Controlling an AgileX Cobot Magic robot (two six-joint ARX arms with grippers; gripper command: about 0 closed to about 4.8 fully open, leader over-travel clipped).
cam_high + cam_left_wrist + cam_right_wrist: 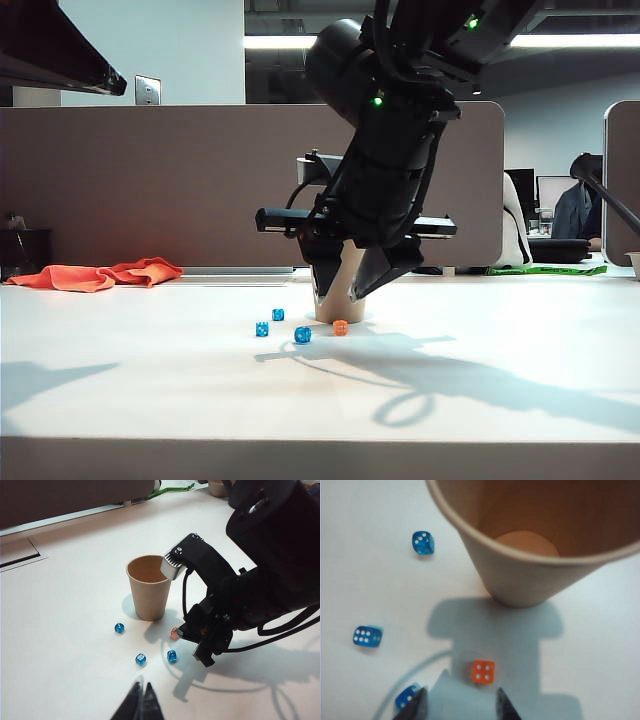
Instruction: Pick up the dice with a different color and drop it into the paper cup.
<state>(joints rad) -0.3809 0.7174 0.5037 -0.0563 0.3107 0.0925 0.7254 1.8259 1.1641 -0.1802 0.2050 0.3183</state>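
While the right gripper [460, 702] hangs with jaws partly open just above the orange die [483, 671], that die sits on the white worktop [150, 370] beside the paper cup [530, 545] (three blue dice lie nearby). Left gripper [141, 702], jaws closed, waits apart.

Three blue dice [278, 314] on a white table [150, 370], orange cloth [100, 274] at its far left edge

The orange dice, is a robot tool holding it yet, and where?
No. The orange dice lies on the table, just ahead of the open right tool. The left tool hangs shut and empty, away from it.
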